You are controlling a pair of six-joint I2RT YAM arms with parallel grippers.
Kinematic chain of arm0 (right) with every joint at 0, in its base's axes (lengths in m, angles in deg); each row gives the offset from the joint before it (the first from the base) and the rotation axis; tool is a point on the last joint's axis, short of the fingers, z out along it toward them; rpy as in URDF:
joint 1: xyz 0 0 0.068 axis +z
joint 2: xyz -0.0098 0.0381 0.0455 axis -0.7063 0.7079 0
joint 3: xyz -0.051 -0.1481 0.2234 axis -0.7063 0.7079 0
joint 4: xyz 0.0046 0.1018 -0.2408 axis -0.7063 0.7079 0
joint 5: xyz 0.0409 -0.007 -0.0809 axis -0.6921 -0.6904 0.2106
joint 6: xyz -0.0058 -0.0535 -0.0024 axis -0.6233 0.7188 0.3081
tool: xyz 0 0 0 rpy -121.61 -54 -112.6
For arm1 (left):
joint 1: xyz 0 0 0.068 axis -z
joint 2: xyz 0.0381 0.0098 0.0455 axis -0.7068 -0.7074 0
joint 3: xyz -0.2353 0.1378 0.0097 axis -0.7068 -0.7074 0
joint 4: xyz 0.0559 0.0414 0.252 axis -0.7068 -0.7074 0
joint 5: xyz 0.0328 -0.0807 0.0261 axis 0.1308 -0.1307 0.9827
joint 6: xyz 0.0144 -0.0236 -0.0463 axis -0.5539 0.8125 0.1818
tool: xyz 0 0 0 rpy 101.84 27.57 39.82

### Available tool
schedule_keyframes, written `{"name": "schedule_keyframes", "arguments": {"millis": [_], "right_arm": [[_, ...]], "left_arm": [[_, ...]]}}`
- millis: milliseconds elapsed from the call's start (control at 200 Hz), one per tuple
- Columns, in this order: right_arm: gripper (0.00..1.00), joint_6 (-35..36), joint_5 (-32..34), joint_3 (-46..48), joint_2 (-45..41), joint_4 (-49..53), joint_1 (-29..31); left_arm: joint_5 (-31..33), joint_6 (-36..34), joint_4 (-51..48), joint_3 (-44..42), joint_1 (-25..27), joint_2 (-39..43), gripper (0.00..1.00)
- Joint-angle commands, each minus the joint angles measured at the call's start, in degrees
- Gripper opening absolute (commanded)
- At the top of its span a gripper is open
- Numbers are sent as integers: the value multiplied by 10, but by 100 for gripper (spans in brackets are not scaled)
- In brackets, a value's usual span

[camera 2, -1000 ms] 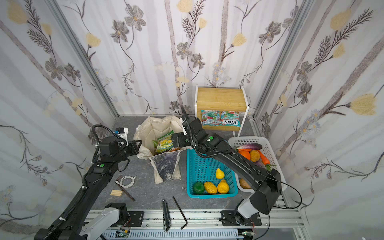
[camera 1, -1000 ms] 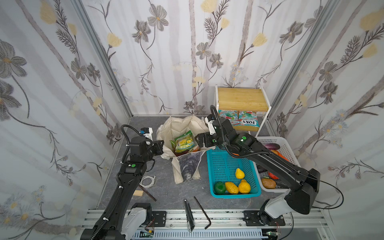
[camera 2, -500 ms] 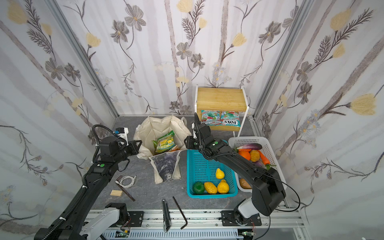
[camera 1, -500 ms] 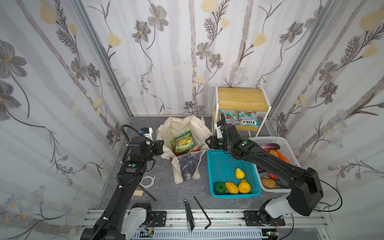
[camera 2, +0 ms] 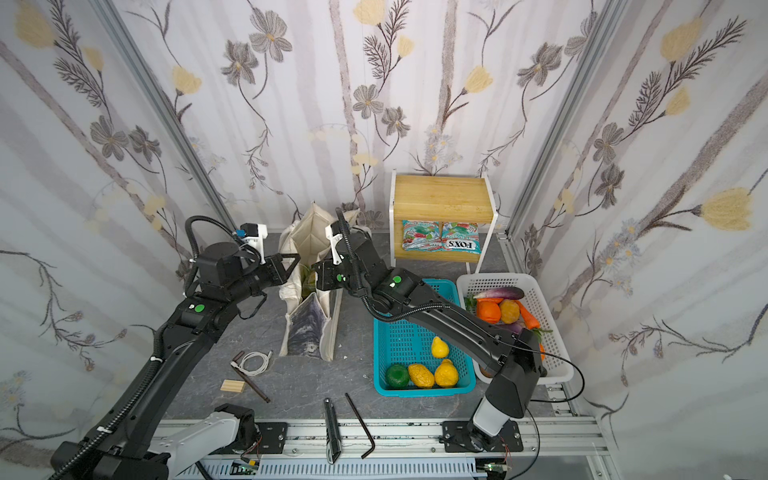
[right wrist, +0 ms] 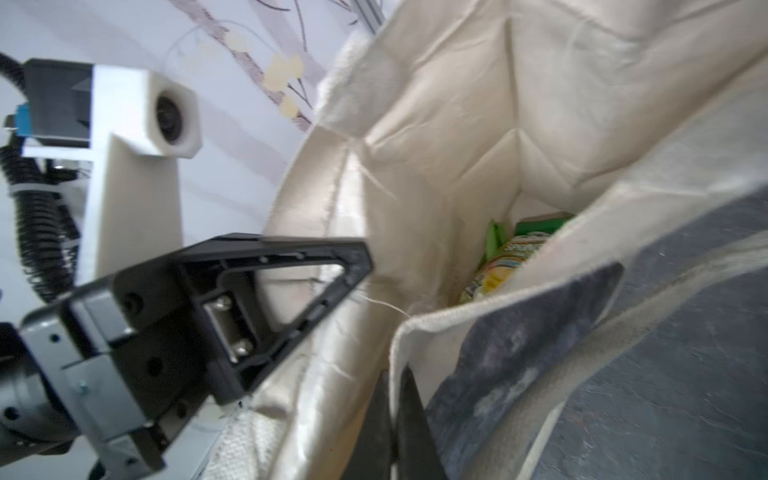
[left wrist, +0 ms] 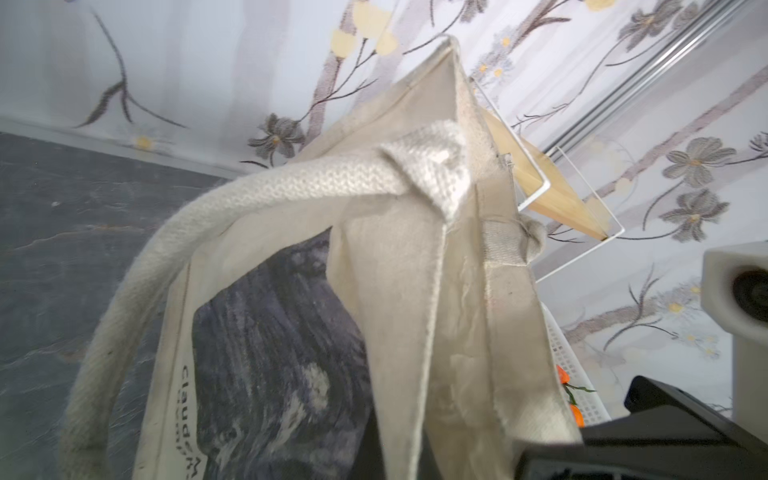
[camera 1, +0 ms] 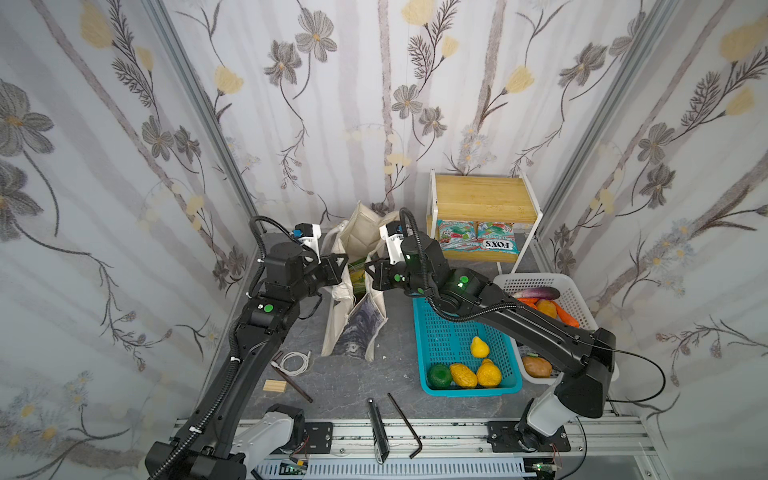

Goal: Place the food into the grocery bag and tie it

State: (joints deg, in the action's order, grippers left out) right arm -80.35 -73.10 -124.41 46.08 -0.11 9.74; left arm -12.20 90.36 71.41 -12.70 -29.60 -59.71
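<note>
The left gripper point(camera 1: 341, 262) and right gripper point(camera 1: 368, 271) each pinched a rim of the canvas grocery bag point(camera 1: 356, 332), so tying called for drawing both sides together evenly.

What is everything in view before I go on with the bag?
grocery bag: one, cream with grey-blue print, standing mid-table.
snack packet: one, green-yellow, inside the bag.
teal basket: one, right of the bag.
pear: one, yellow, in the teal basket.
lumpy fruits: two, yellow, same basket.
round fruit: one, green, same basket.
white basket: one, far right.
aubergine: one, purple, in the white basket.
carrot: at least one, orange, white basket.
wooden shelf: one, tan, back right.
FOX'S packets: two, teal-and-red, under the shelf top.
cable: one, white, front left.
wood block: one, tan, beside the cable.
hex key: one, black, front edge.
left gripper: one, black, shut on the bag's left rim.
right gripper: one, black, shut on the bag's right rim.
</note>
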Motion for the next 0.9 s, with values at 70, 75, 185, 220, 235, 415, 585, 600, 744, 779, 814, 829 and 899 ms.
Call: {"name": "schedule_keyframes", "arguments": {"millis": [70, 75, 185, 220, 235, 415, 585, 600, 744, 779, 814, 829, 899], "right_arm": [[0, 20, 60, -7, -3, -26, -7], [0, 21, 61, -4, -4, -26, -7], [0, 11, 56, 58, -40, -42, -32], [0, 6, 46, 81, -51, -54, -42], [0, 4, 42, 92, -55, -58, -46], [0, -12, 31, 165, -85, -78, -72], [0, -16, 47, 187, -82, -77, -105], [0, -15, 53, 186, -81, -74, -105], [0, -10, 51, 177, -62, -67, -106], [0, -10, 42, 176, -58, -67, -106], [0, -10, 34, 175, -55, -67, -106], [0, -10, 31, 175, -54, -67, -106], [0, -10, 28, 176, -51, -67, -106]], "left_arm": [[21, 3, 36, 5, 1, 7, 0], [23, 3, 36, 3, 0, 8, 0], [48, 4, 34, -19, -18, 23, 0], [54, 3, 34, -27, -22, 25, 0], [55, 1, 34, -29, -24, 25, 0], [57, -27, 35, -56, -32, 12, 0], [41, -12, 37, -62, -38, -4, 0], [41, -10, 38, -63, -38, -5, 0], [40, -5, 44, -68, -39, -1, 26], [42, -2, 45, -69, -40, 2, 35], [45, 1, 48, -68, -43, 8, 44], [46, 2, 49, -68, -44, 10, 47], [56, 13, 53, -67, -51, 23, 64]]}}
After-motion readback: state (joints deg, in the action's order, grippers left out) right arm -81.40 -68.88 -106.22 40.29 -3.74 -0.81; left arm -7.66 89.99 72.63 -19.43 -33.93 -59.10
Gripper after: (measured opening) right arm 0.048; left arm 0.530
